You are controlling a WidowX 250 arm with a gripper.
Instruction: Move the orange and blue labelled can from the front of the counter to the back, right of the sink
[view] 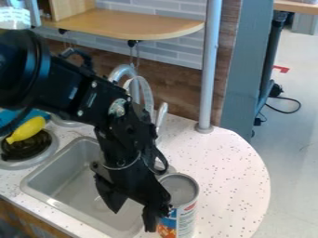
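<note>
Gripper (133, 221) open, its fingers apart over the sink (77, 183), I have the upright can (187, 210) just beside my view-right finger, at the counter's (231, 176) sink edge; whether we touch, I cannot tell

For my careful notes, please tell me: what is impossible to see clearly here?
In the camera view:
- the can's base: cut off by the bottom edge
- whether the gripper touches the can: the gripper covers that side
- part of the sink's inside: behind the gripper
</note>
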